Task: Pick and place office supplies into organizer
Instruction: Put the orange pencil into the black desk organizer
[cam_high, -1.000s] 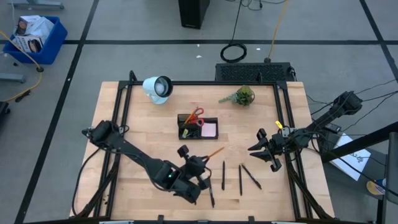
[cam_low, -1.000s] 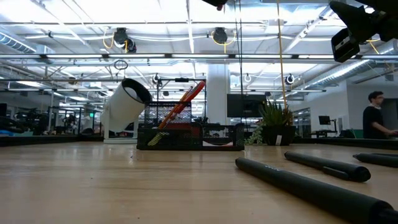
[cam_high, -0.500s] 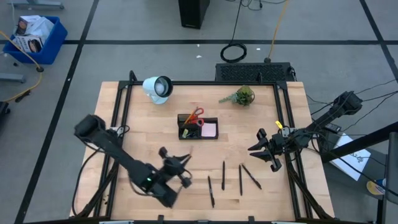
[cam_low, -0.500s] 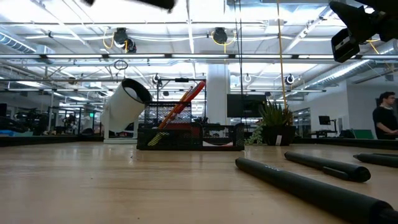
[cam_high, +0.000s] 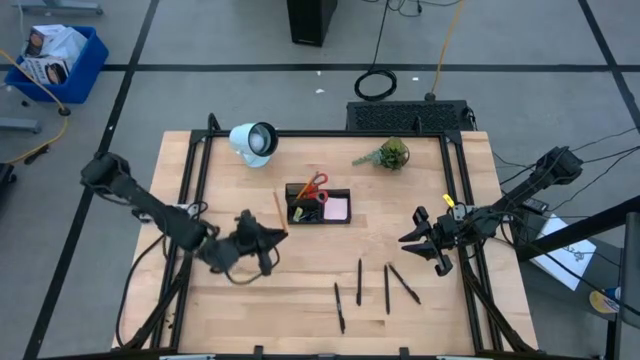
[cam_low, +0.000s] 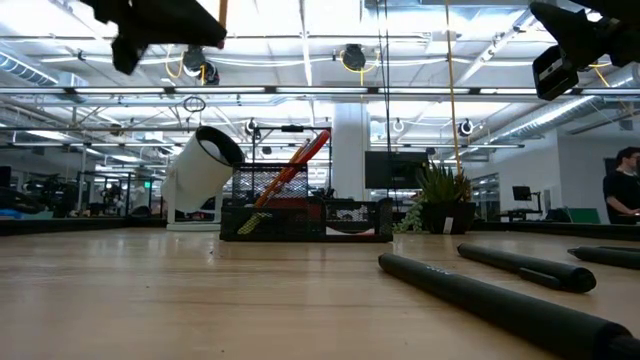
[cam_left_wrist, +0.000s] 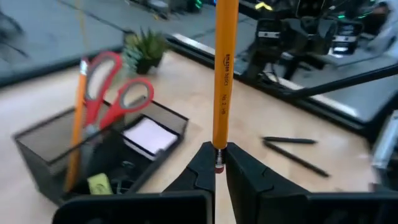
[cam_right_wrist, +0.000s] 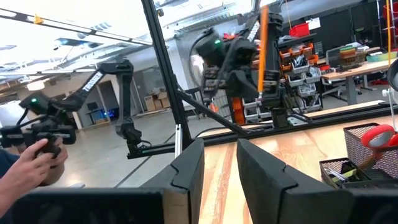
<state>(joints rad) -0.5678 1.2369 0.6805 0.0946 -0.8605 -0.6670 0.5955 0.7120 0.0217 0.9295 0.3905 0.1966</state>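
left gripper (cam_high: 268, 236) over the left-centre of the desk (cam_high: 230, 300), just left of the organizer (cam_high: 318, 205). fingers (cam_left_wrist: 202, 167) pinching an orange pencil (cam_left_wrist: 224, 74) at its eraser end. in the high view the pencil reaches from the gripper toward the far edge, beside the organizer's left wall. in the low view the gripper shows dark at upper left, off the desk.

white lamp (cam_high: 253, 141) at the far left part of the desk, well apart from the gripper.

organizer near desk centre, toward the far side. red-handled scissors (cam_high: 313, 186) stand in its taller section with another orange pencil (cam_left_wrist: 78, 118) leaning beside them. pink sticky-note pad (cam_high: 336, 208) lies in the right compartment. a small yellow piece (cam_left_wrist: 99, 183) sits low in the left compartment.

four black pens on the near part of the desk, all apart from the organizer: first pen (cam_high: 339, 307) nearest the front edge, second pen (cam_high: 359, 281), third pen (cam_high: 386, 288), fourth pen (cam_high: 404, 283) lying at a slant.

small green plant (cam_high: 389, 154) at the far right of centre, a black mesh panel (cam_high: 405, 115) behind it beyond the desk edge.

right gripper (cam_high: 424, 240) waits at the right side of the desk, raised; fingers (cam_right_wrist: 186, 168) spread, nothing between them.

a person's hand (cam_right_wrist: 34, 158) holding a controller shows in the room beyond the desk.
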